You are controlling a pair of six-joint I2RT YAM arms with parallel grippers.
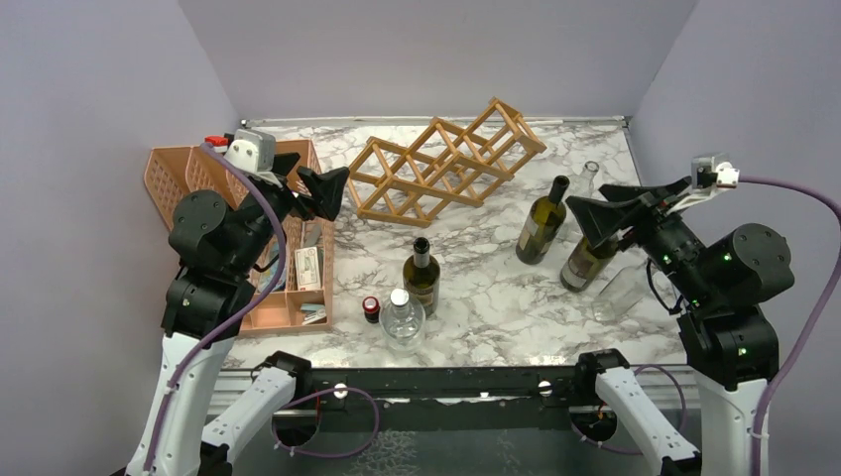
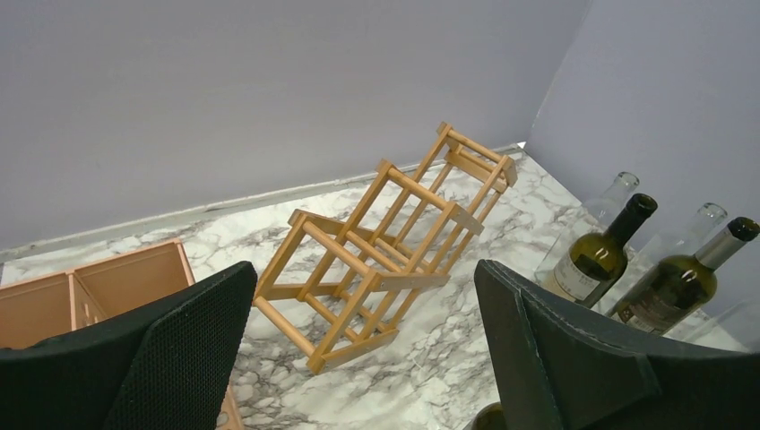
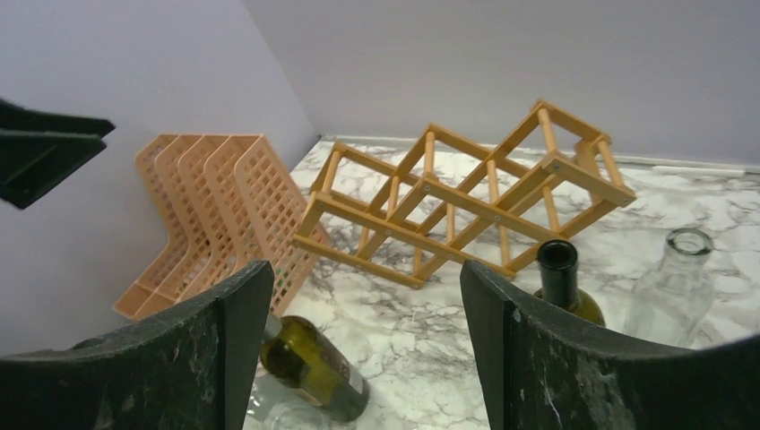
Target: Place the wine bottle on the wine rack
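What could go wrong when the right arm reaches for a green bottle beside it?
The two green wine bottles and clear bottles on the right stand close together, so the open right gripper could tip a neighbour while closing on one. The wine rack sits askew on the table; a bottle fed in off-axis might catch a slat or shove the rack.

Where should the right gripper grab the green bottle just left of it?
Likely the slim neck of the green bottle, right gripper coming level from the right: it stands upright, neck free, while a dark bottle and a clear bottle crowd its body.
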